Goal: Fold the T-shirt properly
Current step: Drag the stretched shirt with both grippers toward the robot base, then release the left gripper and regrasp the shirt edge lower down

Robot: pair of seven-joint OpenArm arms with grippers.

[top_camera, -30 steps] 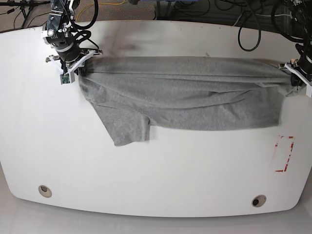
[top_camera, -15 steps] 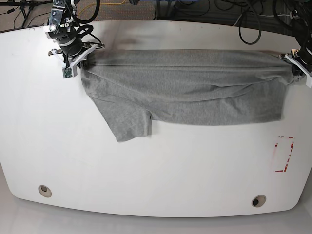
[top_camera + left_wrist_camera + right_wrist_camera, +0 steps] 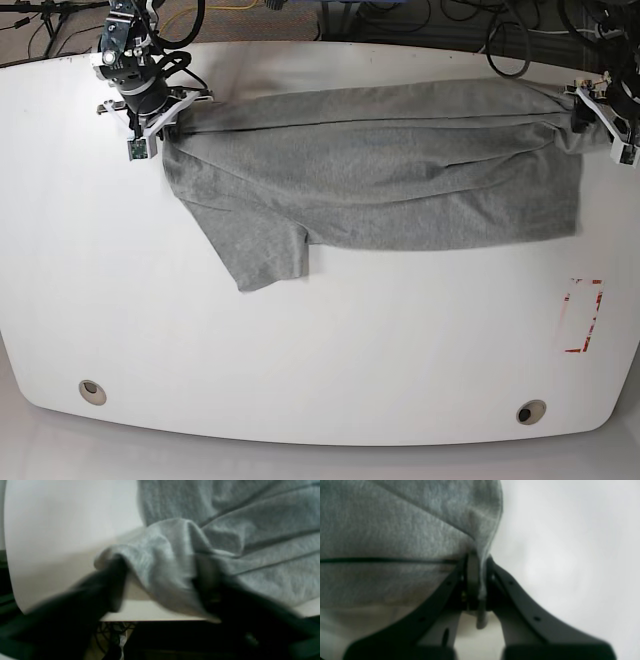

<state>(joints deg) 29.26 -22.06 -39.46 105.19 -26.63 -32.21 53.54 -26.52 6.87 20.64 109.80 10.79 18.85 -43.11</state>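
The heather-grey T-shirt [image 3: 380, 180] lies stretched across the far half of the white table [image 3: 300, 350], one sleeve [image 3: 265, 255] pointing toward the front. Its far edge is raised between both grippers. My right gripper [image 3: 163, 125] is at the shirt's left end; in the right wrist view it [image 3: 476, 580] is shut on a pinch of the cloth [image 3: 395, 530]. My left gripper [image 3: 592, 115] is at the shirt's right end. In the blurred left wrist view its [image 3: 160, 580] fingers stand apart, with the cloth [image 3: 250, 530] draped over and between them. The print and neck tag are hidden.
A red outlined mark [image 3: 583, 315] is on the table near the right edge. Two round holes [image 3: 92, 391] [image 3: 531, 412] sit near the front corners. Cables [image 3: 510, 60] lie behind the table's far edge.
Both grippers have moved toward the far edge, the left one most, dragging the shirt's far edge back. The shirt's right end has shifted away from the front.
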